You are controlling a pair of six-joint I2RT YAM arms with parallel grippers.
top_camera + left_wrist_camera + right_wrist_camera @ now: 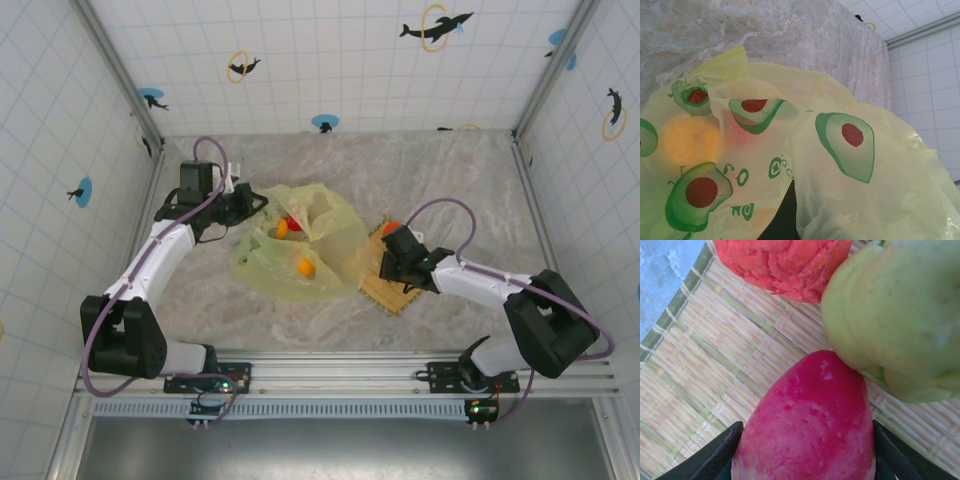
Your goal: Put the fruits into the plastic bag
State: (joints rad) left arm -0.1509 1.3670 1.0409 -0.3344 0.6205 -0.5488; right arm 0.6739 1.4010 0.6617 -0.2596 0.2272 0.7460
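bag [850, 200]: thin translucent plastic film, crinkled, glossy
mat [715, 365]: woven straw, ribbed, matt
red fruit [810, 420]: smooth, faint sheen
green fruit [900, 315]: smooth, matt
orange-red fruit [785, 260]: rough, lumpy
table [450, 170]: marbled stone look, matt

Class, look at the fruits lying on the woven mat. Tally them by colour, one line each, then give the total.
red fruit: 1
orange-red fruit: 1
green fruit: 1
Total on the mat: 3
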